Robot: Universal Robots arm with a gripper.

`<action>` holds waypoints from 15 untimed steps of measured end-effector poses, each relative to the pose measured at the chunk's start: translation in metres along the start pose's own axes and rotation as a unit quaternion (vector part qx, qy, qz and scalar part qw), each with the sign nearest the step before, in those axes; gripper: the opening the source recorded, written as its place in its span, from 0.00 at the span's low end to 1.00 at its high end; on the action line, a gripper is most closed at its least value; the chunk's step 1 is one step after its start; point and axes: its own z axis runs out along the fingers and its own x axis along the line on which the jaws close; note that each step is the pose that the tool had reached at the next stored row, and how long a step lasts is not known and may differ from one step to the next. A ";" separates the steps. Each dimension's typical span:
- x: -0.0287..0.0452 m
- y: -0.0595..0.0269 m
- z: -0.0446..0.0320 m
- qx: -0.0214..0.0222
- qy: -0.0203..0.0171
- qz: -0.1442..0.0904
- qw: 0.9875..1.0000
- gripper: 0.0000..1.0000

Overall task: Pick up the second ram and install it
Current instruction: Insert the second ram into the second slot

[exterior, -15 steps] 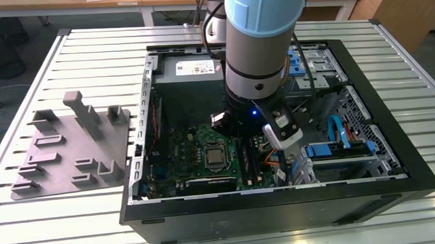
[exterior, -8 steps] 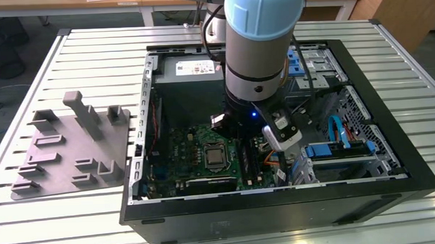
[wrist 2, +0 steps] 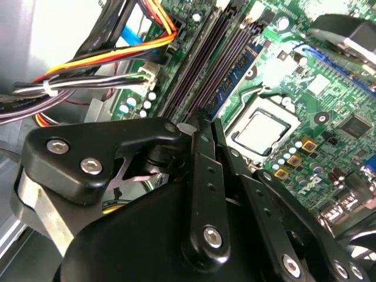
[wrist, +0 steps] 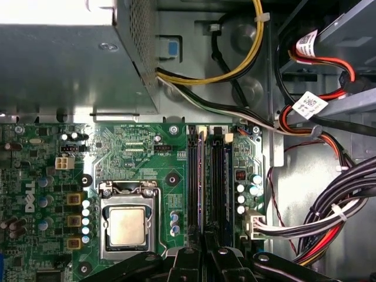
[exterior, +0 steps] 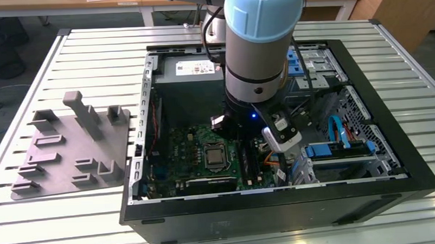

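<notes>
I'm holding the gripper [wrist 2: 205, 124] low inside the open computer case [exterior: 393, 194], right over the motherboard's memory slots [wrist: 192, 176]. Its fingers are sitting nearly together, pinching the top edge of the second ram [wrist 2: 232, 76], which is standing in a slot beside the CPU socket [wrist: 127, 226].

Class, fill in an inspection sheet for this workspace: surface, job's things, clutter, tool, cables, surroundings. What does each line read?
Surface: slatted metal table carrying an open computer case.
Job's things: second ram stands on edge in a slot of the motherboard, in line with the tool; seating cannot be judged.
Clutter: grey holder plate beside the case, on the exterior view's left.
Tool: low over that slot, inside the case.
Cables: bundled wires beside the motherboard, apart from the slot.
Surroundings: wooden desks beyond the table.
</notes>
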 end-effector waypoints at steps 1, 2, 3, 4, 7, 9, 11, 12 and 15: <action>-0.0001 -0.0011 0.0001 0.000 0.000 0.000 1.000 0.14; -0.0001 -0.0024 0.0002 0.001 0.000 0.000 1.000 0.14; -0.0002 -0.0037 0.0003 0.001 0.000 0.000 1.000 0.14; -0.0001 -0.0046 0.0006 0.002 0.000 0.000 1.000 0.14; -0.0002 -0.0066 0.0022 0.002 0.000 0.001 1.000 0.14; -0.0001 -0.0075 0.0034 0.002 0.000 0.002 1.000 0.14; -0.0003 -0.0076 0.0045 0.002 0.000 0.003 1.000 0.14; -0.0004 -0.0077 0.0049 0.002 0.000 0.003 1.000 0.14; -0.0006 -0.0077 0.0066 0.002 0.000 0.003 1.000 0.14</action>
